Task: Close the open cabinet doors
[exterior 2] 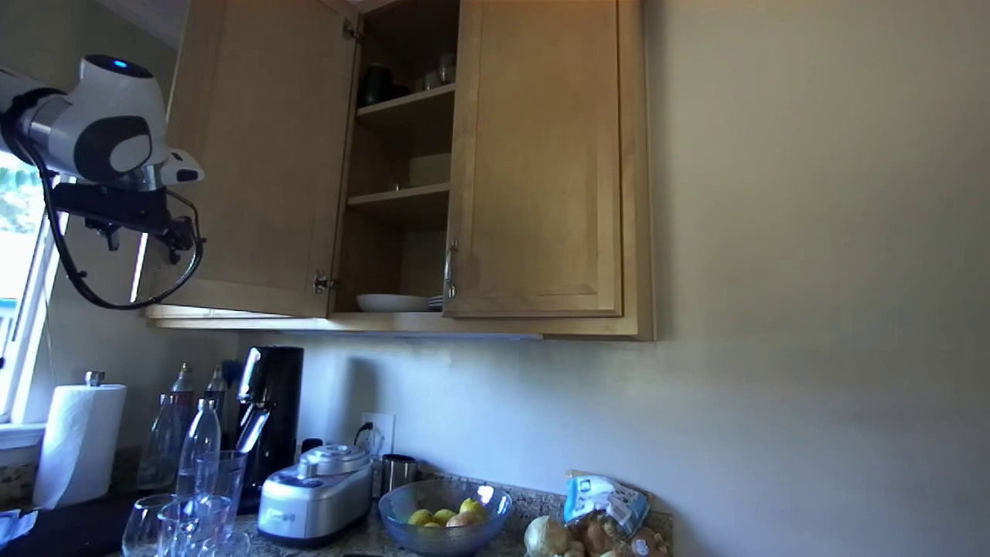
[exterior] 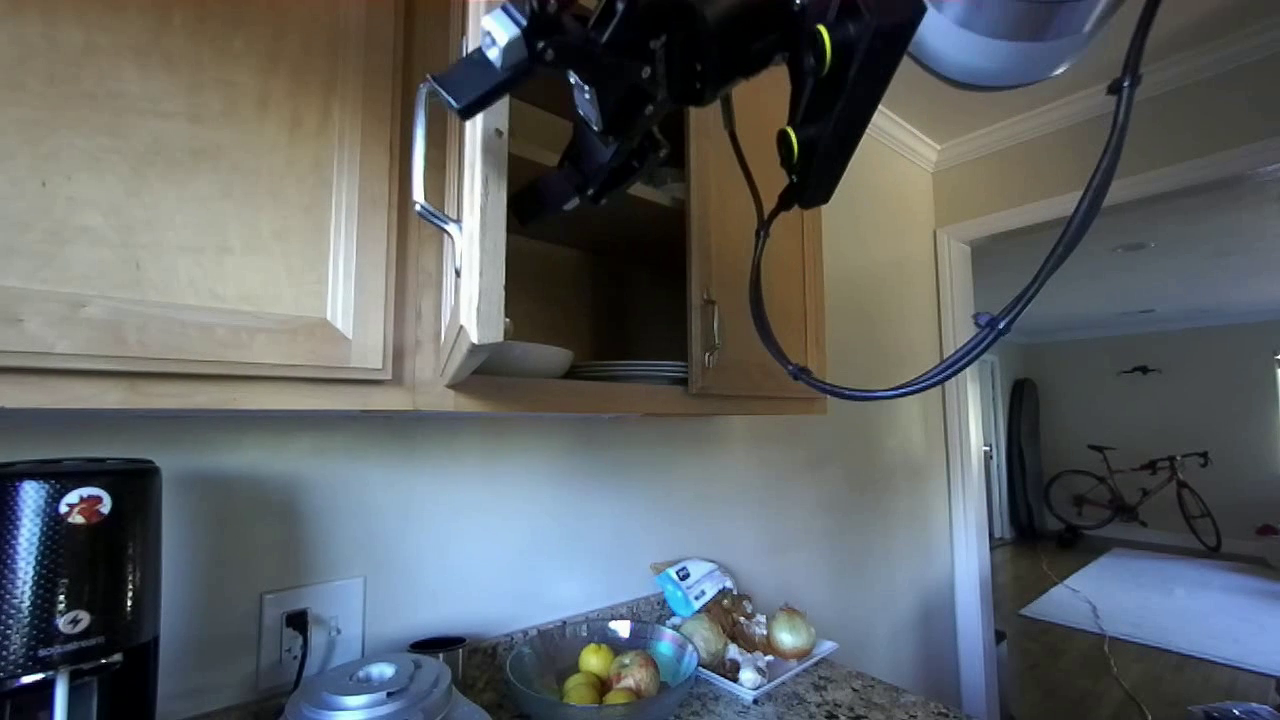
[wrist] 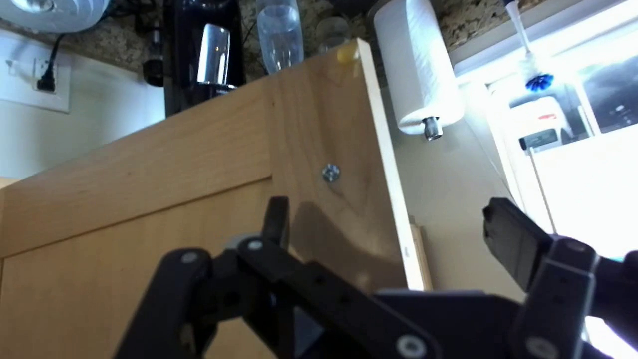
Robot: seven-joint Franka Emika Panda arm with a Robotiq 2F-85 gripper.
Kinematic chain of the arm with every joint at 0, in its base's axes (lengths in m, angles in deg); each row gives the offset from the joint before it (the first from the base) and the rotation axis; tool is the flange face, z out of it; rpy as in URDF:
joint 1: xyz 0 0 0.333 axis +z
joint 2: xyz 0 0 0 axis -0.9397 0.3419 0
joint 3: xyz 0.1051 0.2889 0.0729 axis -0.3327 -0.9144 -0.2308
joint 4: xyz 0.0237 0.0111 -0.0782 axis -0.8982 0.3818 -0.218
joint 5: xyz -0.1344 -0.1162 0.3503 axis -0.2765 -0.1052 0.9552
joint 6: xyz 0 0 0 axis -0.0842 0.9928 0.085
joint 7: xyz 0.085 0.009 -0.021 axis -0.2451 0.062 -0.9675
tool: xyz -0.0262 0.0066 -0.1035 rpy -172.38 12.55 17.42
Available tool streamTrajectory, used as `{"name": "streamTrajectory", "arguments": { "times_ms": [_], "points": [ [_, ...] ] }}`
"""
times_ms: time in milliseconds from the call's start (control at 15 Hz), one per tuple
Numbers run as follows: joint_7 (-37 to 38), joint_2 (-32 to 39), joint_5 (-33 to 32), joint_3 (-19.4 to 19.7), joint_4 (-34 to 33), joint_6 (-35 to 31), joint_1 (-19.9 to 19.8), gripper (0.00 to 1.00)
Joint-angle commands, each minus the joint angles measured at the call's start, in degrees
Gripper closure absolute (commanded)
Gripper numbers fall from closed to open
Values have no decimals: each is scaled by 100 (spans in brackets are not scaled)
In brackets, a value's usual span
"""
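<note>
Tool spread wide in the wrist view, one finger to each side of the swung-open honey-wood cabinet door (touching or not, cannot tell). Across the opening in both exterior views, matching door; between the two, shelves, white bowl and stacked plates, above the granite bench.

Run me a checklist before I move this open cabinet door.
1. Gripper open: ok, fingers spread apart.
2. Open door between the fingers: ok, by the wrist view.
3. Inner side of that door free of fingers: not ok, one appears to be there.
4. Outer finger clear of the handle: cannot tell, they overlap in an exterior view.
5. Neighbouring door shut: ok, by the look of it.
6. White bowl clear of the door's swing: cannot tell.
</note>
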Motion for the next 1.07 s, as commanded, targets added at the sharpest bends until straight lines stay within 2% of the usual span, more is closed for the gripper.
{"name": "streamTrajectory", "arguments": {
  "times_ms": [0, 400, 867, 1000],
  "points": [
    [740, -223, -647, -289, 366, -589, -270, 0],
    [1472, -678, -1370, -319, 442, -342, -563, 0],
    [1675, -1433, -1694, -116, 467, 74, -1004, 0],
    [1495, -1446, -1601, 13, 437, 317, -912, 0]
  ]
}}
